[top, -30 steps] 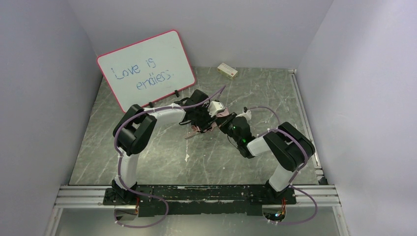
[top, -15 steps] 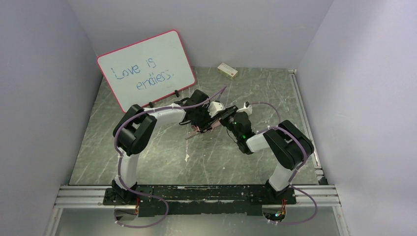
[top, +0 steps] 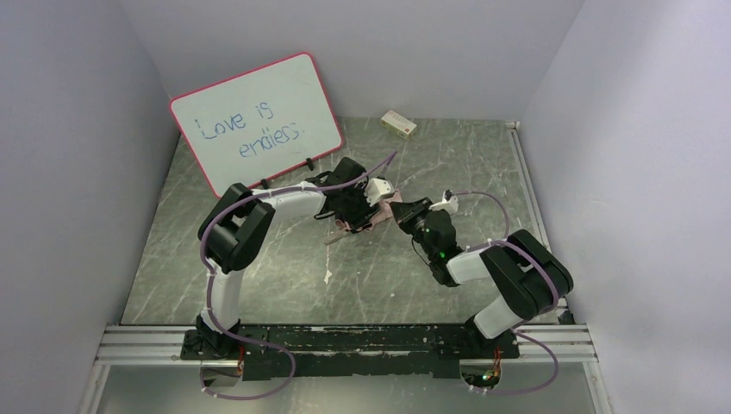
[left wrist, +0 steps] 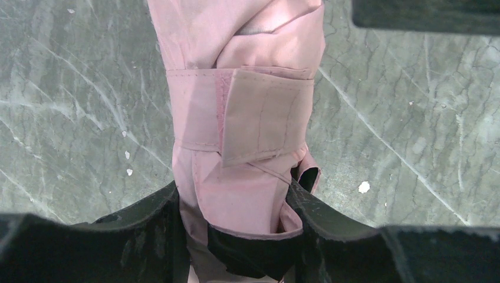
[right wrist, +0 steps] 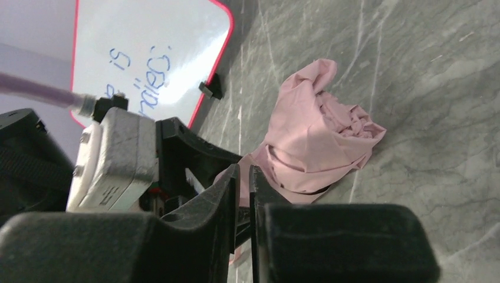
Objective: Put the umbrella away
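Left gripper: My left gripper was clamped partway closed around the umbrella. One black finger pressed against each side of the pink bundle.

What the left gripper held: The umbrella was folded, with its pale pink canopy gathered into a roll. A pink strap wrapped across the roll just beyond my fingers, its flap lying flat on top. A strip of black lining showed under the pink fabric between my fingers.

Right gripper: My right gripper sat just beside the left one, pointing toward the umbrella. Its two black fingers stood almost together, leaving only a thin slit. I could not tell whether any fabric was caught in that slit or whether the fingers touched the umbrella at all.

Where the umbrella was: It was near the middle of the grey marbled table, between my two grippers. From the right wrist, its loose, crumpled end of pink fabric looked to rest on the tabletop beyond my fingers.

Arms: Seen from above, both arms reached inward from the near edge and met at the centre of the table.

Whiteboard: A pink-framed whiteboard stood propped at the back left, well apart from the umbrella. It carried blue handwriting reading "Love is endless."

Small box: A small cream box lay at the back edge of the table, close to the rear wall.
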`<state>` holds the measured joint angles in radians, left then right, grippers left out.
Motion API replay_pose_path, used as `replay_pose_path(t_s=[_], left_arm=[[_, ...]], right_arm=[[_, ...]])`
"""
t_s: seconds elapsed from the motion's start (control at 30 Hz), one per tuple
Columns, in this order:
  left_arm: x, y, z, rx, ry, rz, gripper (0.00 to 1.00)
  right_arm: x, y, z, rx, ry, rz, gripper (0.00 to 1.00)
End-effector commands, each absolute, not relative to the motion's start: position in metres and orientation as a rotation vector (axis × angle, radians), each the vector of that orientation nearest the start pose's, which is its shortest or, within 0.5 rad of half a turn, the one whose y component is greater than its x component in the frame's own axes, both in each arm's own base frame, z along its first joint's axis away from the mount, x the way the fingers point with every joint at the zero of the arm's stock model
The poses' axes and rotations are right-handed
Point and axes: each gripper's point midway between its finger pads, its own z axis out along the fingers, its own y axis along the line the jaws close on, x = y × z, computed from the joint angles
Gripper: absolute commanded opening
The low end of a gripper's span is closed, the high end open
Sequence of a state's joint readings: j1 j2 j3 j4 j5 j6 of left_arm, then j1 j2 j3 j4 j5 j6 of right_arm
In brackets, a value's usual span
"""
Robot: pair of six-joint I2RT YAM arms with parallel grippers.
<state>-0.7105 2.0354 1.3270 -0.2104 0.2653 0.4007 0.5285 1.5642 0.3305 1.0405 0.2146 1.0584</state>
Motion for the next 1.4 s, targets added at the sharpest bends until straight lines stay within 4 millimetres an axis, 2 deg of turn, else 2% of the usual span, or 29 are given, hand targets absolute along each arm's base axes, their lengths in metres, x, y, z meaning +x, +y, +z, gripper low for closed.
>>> replay_pose_path(t_s=[0.0, 0.07, 0.3, 0.53, 0.8, 1.1, 1.2, 1.37], left_arm=[[0.31, -0.292, -0.049, 1.559, 2.286, -0.338, 0.05], [0.31, -0.293, -0.048, 1.557, 2.284, -0.342, 0.05], [0.31, -0.293, -0.049, 1.557, 2.288, -0.346, 0.05], [0.309, -0.293, -0.049, 1.557, 2.29, -0.347, 0.05], [0.309, -0.293, -0.049, 1.56, 2.29, -0.351, 0.05], [0.308, -0.293, -0.05, 1.561, 2.292, -0.353, 0.05], [0.308, -0.293, -0.049, 1.558, 2.29, -0.354, 0.05], [0.309, -0.295, -0.046, 1.552, 2.279, -0.363, 0.05]], right_arm=[[0.339, 0.209, 0.113, 0.522, 1.729, 1.008, 0.1], [0.335, 0.218, 0.117, 0.483, 1.727, 1.061, 0.0], [0.338, 0.235, 0.121, 0.461, 1.722, 1.147, 0.0], [0.35, 0.241, 0.112, 0.506, 1.728, 1.163, 0.0], [0.364, 0.246, 0.084, 0.547, 1.787, 1.122, 0.0], [0.378, 0.235, 0.044, 0.603, 1.917, 0.91, 0.0], [0.377, 0.229, 0.029, 0.614, 1.977, 0.828, 0.0], [0.362, 0.224, 0.01, 0.61, 2.035, 0.78, 0.0]])
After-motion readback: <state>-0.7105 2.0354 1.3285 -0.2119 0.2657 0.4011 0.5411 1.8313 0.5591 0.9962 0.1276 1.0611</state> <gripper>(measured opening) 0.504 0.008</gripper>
